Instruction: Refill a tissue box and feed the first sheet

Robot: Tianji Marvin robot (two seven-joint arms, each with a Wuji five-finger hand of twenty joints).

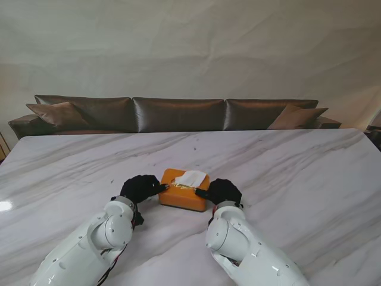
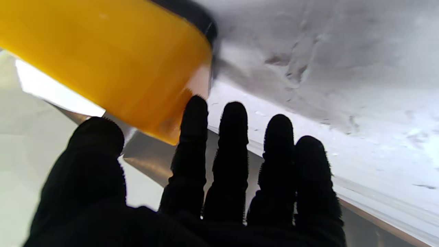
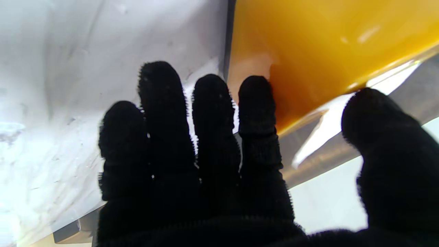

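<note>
A: Tissue box point(image 1: 183, 190)?
B: Mid worktop point(image 1: 286, 173), white sheet point(image 1: 191, 177) poking from the top.
A: Hands?
B: Left hand point(image 1: 140, 188) and right hand point(image 1: 221, 191) flank its ends, fingers spread, fingertips point(image 2: 195, 106) touching, gripping nothing.

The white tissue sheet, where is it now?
In the stand's view, the tissue sheet lies on the orange box at table centre, between the left hand and right hand.

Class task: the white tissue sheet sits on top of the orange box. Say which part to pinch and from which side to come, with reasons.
Pinch the tissue sheet's raised, crumpled middle, coming from above. It lies on top of the orange box; the left hand and right hand flank the box's ends.
</note>
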